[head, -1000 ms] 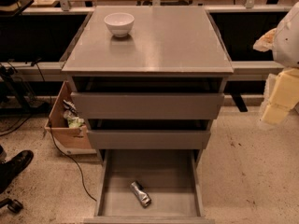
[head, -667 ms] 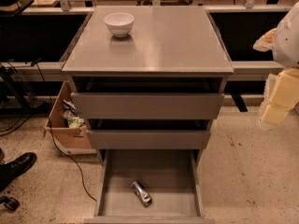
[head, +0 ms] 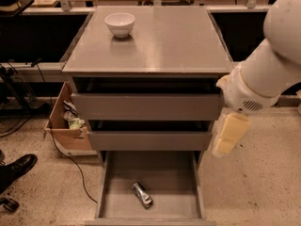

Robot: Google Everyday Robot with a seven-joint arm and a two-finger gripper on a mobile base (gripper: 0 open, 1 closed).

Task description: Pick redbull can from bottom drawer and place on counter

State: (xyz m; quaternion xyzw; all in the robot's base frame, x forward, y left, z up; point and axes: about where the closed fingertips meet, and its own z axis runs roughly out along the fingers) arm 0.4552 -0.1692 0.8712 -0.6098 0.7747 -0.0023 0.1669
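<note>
The redbull can (head: 142, 194), small, silvery and dented, lies on its side on the floor of the open bottom drawer (head: 117, 205), near the middle and towards the front. The counter (head: 164, 41) is the flat grey top of the drawer cabinet. My gripper (head: 228, 134) is a pale cream part hanging from the white arm (head: 263, 74) at the right of the cabinet. It is level with the middle drawer, above and to the right of the can, and well apart from it.
A round white bowl (head: 120, 24) stands at the counter's back left. The two upper drawers (head: 146, 106) stand slightly pulled out. An open cardboard box (head: 66, 126) and a cable lie on the floor at the left. A black shoe (head: 16, 167) shows at the far left.
The arm and gripper have moved left and down, from beyond the cabinet's right side to close beside its right edge. The can has not moved.
</note>
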